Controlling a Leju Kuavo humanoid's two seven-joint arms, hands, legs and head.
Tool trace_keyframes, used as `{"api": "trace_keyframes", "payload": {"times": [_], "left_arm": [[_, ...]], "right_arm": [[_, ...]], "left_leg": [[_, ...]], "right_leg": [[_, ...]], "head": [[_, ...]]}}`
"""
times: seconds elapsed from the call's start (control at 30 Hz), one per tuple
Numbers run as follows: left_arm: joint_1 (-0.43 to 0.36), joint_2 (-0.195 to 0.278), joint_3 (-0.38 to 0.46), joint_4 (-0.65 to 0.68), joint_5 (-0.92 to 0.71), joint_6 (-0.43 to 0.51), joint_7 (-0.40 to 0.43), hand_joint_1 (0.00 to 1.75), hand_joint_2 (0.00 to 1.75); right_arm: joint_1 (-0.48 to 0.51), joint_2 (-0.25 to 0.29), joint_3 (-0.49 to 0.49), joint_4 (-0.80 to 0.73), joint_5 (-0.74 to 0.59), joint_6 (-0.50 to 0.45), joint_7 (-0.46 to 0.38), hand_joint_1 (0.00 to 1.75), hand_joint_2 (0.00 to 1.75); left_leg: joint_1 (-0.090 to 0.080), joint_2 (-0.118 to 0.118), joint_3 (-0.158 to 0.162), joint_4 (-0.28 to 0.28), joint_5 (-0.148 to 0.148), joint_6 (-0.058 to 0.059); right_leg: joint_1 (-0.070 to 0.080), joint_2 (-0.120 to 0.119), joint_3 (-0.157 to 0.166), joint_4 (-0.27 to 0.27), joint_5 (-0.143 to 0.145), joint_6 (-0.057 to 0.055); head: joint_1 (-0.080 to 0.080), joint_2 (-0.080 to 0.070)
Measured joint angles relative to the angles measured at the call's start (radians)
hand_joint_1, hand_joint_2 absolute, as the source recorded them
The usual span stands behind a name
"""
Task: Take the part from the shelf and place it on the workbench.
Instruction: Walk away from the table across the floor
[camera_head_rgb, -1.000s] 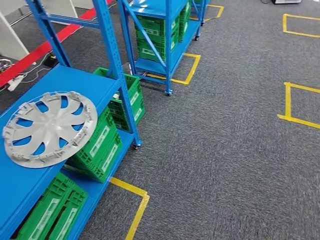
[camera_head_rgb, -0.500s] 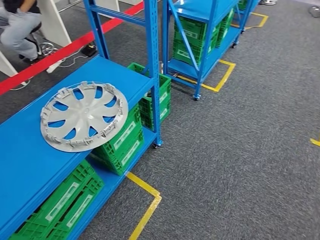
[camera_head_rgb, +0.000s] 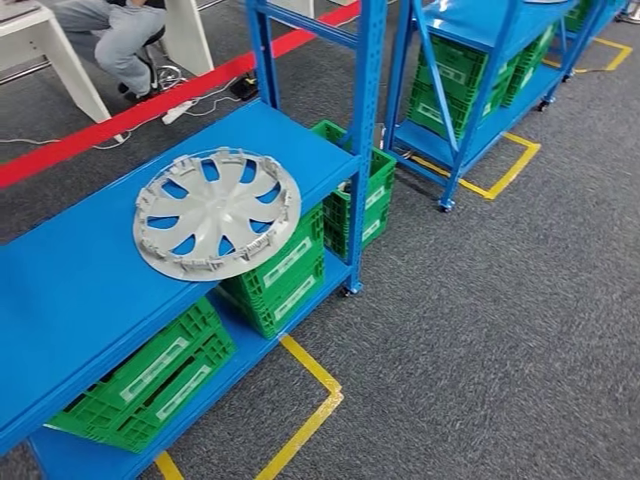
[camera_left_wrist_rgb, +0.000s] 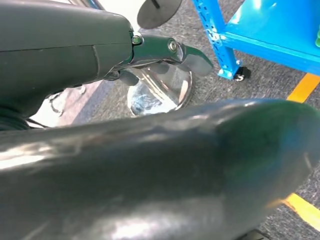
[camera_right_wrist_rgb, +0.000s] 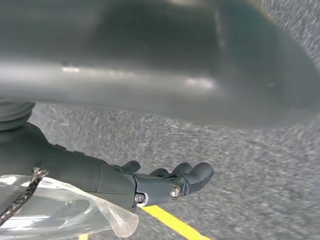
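Note:
The part is a silver-grey wheel cover (camera_head_rgb: 216, 212) lying flat on the upper board of the blue shelf (camera_head_rgb: 75, 290), near its right end beside a blue upright post (camera_head_rgb: 367, 110). Nothing touches it. My left hand (camera_left_wrist_rgb: 158, 47) hangs low over the grey carpet, its dark fingers stretched out and holding nothing. Just as low, my right hand (camera_right_wrist_rgb: 158, 182) has its fingers extended and slightly apart, with nothing in them.
Green crates (camera_head_rgb: 283, 270) (camera_head_rgb: 151, 385) sit on the shelf's lower board. A second blue rack (camera_head_rgb: 468, 70) with green crates stands behind. Yellow floor tape (camera_head_rgb: 309, 400) marks the carpet. A seated person (camera_head_rgb: 113, 35) is beyond a red barrier tape (camera_head_rgb: 151, 108).
The whole picture has shifted: the camera has turned left, so the shelf and wheel cover now sit nearer the picture's middle. The wheel cover has not moved on the shelf.

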Motion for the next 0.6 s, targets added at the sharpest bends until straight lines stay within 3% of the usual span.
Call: {"api": "trace_keyframes", "payload": {"times": [0.03,0.1,0.17,0.23,0.3,0.33,0.37,0.4,0.47,0.53,0.6], "left_arm": [[0.0,0.0,0.0,0.0,0.0,0.0,0.0,0.0,0.0],[0.002,-0.001,0.001,-0.001,0.0,0.0,0.0,0.0,0.0],[0.002,-0.003,0.001,-0.001,0.0,0.0,0.0,0.0,0.0],[0.002,-0.003,0.0,-0.001,0.0,0.0,0.0,0.0,0.0],[0.002,-0.003,0.0,-0.001,0.0,0.0,0.0,0.0,0.0],[0.002,-0.003,0.0,-0.001,0.001,0.0,0.0,0.0,0.0],[0.002,-0.004,0.0,-0.001,0.001,0.0,0.0,0.0,0.0],[0.002,-0.004,0.0,-0.001,0.002,0.0,0.0,0.0,0.0],[0.002,-0.004,0.0,-0.001,0.003,0.001,0.0,0.0,0.0],[0.002,-0.003,-0.001,-0.001,0.003,0.001,0.0,0.0,0.0],[0.003,-0.002,0.0,-0.001,0.004,0.002,0.0,0.0,0.0]], "right_arm": [[0.0,0.0,0.0,0.0,0.0,0.0,0.0,0.0,0.0],[-0.003,0.0,0.0,0.001,0.0,0.0,0.0,0.0,0.0],[-0.006,-0.001,0.001,0.001,0.0,0.0,-0.001,0.0,0.0],[-0.005,-0.002,0.002,0.002,0.0,0.0,0.0,0.0,0.0],[0.0,-0.003,0.001,0.002,-0.001,0.0,0.0,0.0,0.0],[0.001,-0.004,0.001,0.002,-0.001,0.0,0.0,0.0,0.0],[0.001,-0.004,0.0,0.002,-0.001,0.0,0.0,0.0,0.0],[0.001,-0.004,0.0,0.002,-0.001,0.0,0.0,0.0,0.0],[0.001,-0.004,0.001,0.002,0.0,0.0,0.0,0.0,0.0],[0.002,-0.004,0.001,0.004,0.0,0.0,0.0,0.0,0.0],[0.002,-0.005,0.001,0.005,0.001,-0.001,-0.001,0.0,0.0]], "left_leg": [[-0.004,0.008,0.005,-0.014,-0.005,0.006],[-0.002,-0.015,0.008,-0.027,-0.001,0.013],[0.007,-0.04,0.016,-0.043,0.009,0.021],[0.011,-0.063,0.019,-0.05,0.014,0.026],[0.012,-0.09,0.019,-0.05,0.014,0.028],[0.013,-0.104,0.02,-0.049,0.013,0.027],[0.014,-0.118,0.022,-0.048,0.012,0.025],[0.017,-0.132,0.025,-0.046,0.01,0.022],[0.019,-0.158,0.024,-0.035,0.001,0.009],[0.019,-0.181,0.014,-0.025,-0.002,-0.005],[0.022,-0.201,0.005,-0.024,0.001,-0.016]], "right_leg": [[0.001,-0.012,0.002,-0.002,-0.002,0.005],[0.002,-0.033,0.012,-0.007,-0.006,0.014],[0.001,0.005,0.005,0.023,-0.031,0.022],[-0.001,0.074,-0.05,0.138,-0.087,0.029],[-0.004,0.099,-0.122,0.262,-0.125,0.035],[-0.006,0.101,-0.139,0.279,-0.116,0.038],[-0.008,0.102,-0.137,0.257,-0.086,0.04],[-0.011,0.109,-0.117,0.2,-0.043,0.043],[-0.022,0.161,-0.062,0.067,0.018,0.047],[-0.027,0.2,-0.034,0.011,0.027,0.039],[-0.025,0.181,-0.03,0.01,0.026,0.022]], "head": [[-0.001,0.0],[-0.002,0.0],[0.001,0.0],[0.006,0.0],[0.007,0.0],[0.007,0.0],[0.007,0.0],[0.007,0.0],[0.008,0.0],[0.009,0.0],[0.009,0.0]]}}
